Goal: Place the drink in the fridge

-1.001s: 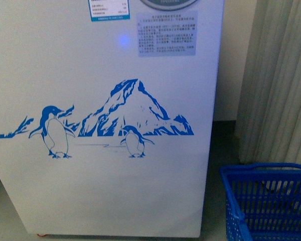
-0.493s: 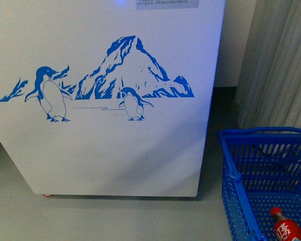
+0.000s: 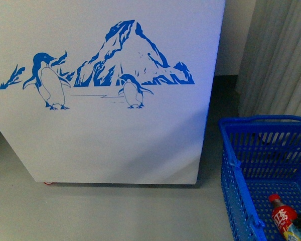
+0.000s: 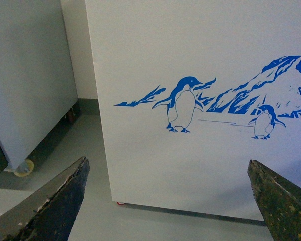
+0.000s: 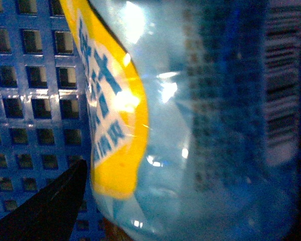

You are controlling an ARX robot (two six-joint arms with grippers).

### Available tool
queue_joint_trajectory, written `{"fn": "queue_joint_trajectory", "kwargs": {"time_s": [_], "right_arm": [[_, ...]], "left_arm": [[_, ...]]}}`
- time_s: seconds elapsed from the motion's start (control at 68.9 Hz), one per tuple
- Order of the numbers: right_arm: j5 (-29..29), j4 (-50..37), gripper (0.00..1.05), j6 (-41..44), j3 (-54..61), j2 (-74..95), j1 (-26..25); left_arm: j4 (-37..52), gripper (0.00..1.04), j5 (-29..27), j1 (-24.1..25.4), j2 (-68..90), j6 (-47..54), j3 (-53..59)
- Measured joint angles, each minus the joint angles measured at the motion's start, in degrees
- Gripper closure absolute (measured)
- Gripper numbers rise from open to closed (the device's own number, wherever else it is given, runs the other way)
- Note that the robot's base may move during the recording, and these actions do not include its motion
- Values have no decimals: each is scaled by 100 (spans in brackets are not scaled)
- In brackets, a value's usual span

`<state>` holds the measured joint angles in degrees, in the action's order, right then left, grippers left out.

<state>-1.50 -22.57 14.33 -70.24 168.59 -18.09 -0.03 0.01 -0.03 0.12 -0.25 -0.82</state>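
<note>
Front view: the drink (image 3: 283, 218) lies in the blue basket (image 3: 241, 150) beside the fridge (image 3: 115, 140); left wrist: your left hand (image 4: 166, 165) sits spread; right wrist: your right hand (image 5: 190, 170), grip unclear, crowds the yellow-labelled bottle (image 5: 200, 125), which is that same drink.

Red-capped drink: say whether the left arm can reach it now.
Probably not: the left tool points at the fridge, while the drink lies inside the blue basket far right.

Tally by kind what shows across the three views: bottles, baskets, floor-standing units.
Bottles: 1 (red-capped drink)
Baskets: 1 (blue basket)
Floor-standing units: 2 (fridge, grey cabinet)
Total: 4
</note>
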Motion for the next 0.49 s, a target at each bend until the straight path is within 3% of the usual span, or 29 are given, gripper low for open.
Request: {"fn": "queue_joint_trajectory", "kwargs": {"time_s": [0.319, 0.493], "right_arm": [[264, -254, 52, -317, 625, -483, 22], [345, -463, 62, -428, 1423, -1443, 17]], "left_arm": [[0, 8, 0, 0, 0, 0, 0], [2, 8, 0, 0, 0, 0, 0]]}}
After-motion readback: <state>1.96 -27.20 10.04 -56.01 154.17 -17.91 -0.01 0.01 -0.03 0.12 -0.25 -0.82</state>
